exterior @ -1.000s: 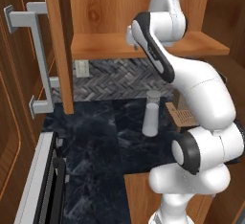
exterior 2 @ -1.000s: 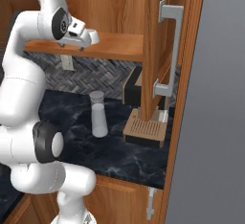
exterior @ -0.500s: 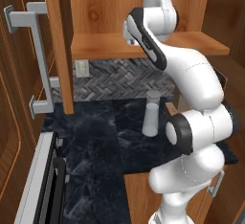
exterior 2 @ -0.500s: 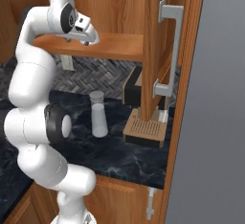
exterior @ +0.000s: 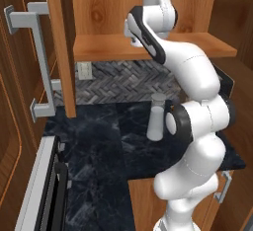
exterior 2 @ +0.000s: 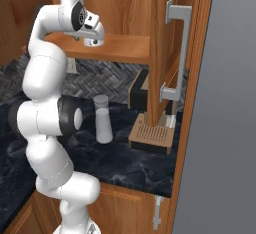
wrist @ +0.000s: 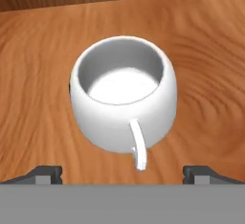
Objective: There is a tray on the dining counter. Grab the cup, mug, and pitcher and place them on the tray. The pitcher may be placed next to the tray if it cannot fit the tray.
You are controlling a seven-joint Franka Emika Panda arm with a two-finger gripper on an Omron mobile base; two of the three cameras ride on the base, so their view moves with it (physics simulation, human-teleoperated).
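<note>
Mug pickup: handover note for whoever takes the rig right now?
Gripper: open, empty, jaws wide above the mug, not touching it.
Mug: upright on the wooden cabinet shelf, handle toward the hand camera.
Pitcher: standing on the dark marble counter below the shelf, untouched.
Done: the hand is lined up above the mug on the shelf.
Left: close on the mug, carry it to the tray, then the cup and pitcher.
</note>
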